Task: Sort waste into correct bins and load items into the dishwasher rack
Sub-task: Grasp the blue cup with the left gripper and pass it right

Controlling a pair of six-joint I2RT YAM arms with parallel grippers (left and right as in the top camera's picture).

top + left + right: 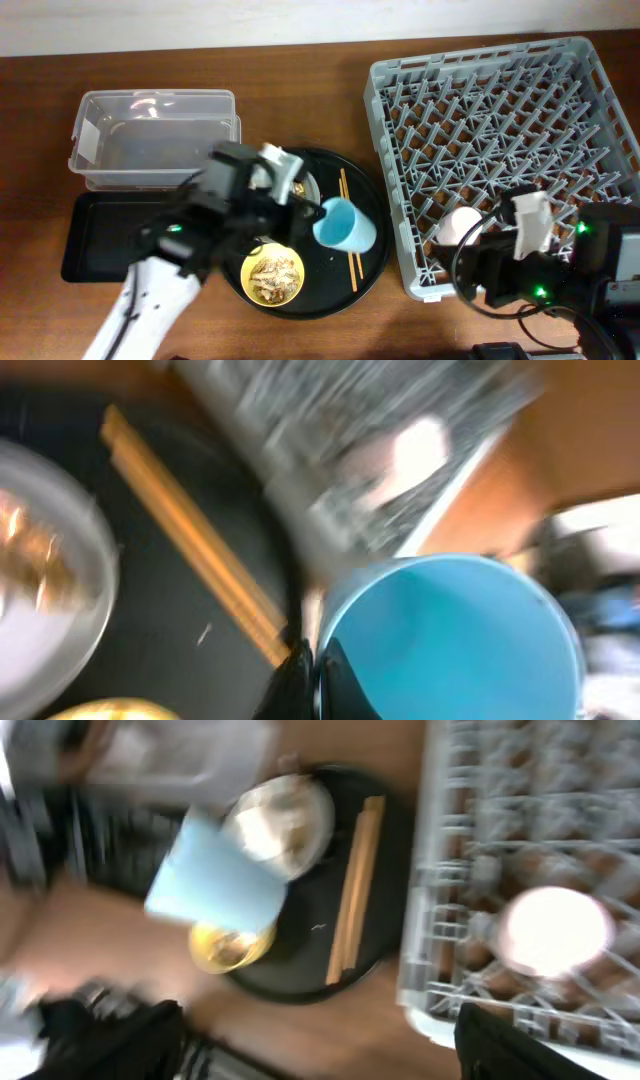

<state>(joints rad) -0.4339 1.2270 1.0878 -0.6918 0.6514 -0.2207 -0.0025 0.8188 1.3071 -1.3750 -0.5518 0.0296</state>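
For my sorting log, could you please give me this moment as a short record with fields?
left gripper: shut on the blue cup at its rim, over the round tray
right gripper: open, empty, beside the rack
rack: pink cup inside
yellow bowl: on the round tray, holds food scraps
chopsticks: on the round tray

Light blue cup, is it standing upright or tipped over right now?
Tipped: overhead, the light blue cup shows its side wall, mouth turned toward the left gripper pinching its rim.
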